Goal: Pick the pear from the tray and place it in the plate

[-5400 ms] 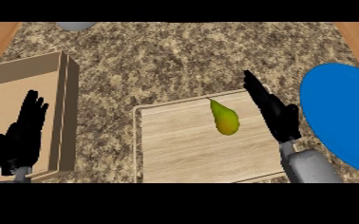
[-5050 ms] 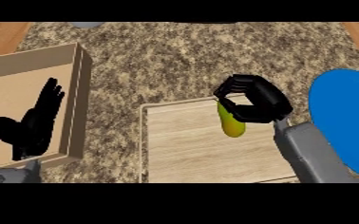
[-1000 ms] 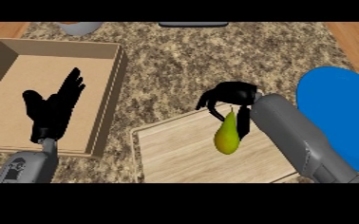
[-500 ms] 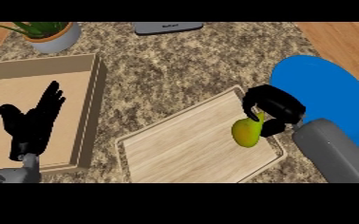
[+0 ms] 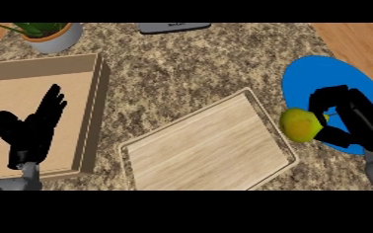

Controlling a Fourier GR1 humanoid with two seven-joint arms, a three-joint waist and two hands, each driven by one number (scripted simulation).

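While the right black hand (image 5: 341, 116) at the frame's right edge curls round the yellow-green pear (image 5: 300, 125), the fruit hangs at the left rim of the round blue plate (image 5: 320, 74), just off the light wooden tray (image 5: 207, 150). Best carry it further right over the plate's middle, lower, then uncurl. Left black hand (image 5: 33, 128) rests open at lower left over the shallow wooden box (image 5: 93, 103) on the speckled granite tabletop (image 5: 182, 64).

I am seeing one pear (image 5: 300, 125), one blue plate (image 5: 320, 76), one wooden tray (image 5: 207, 150), one box (image 5: 51, 79), one potted plant (image 5: 50, 33).
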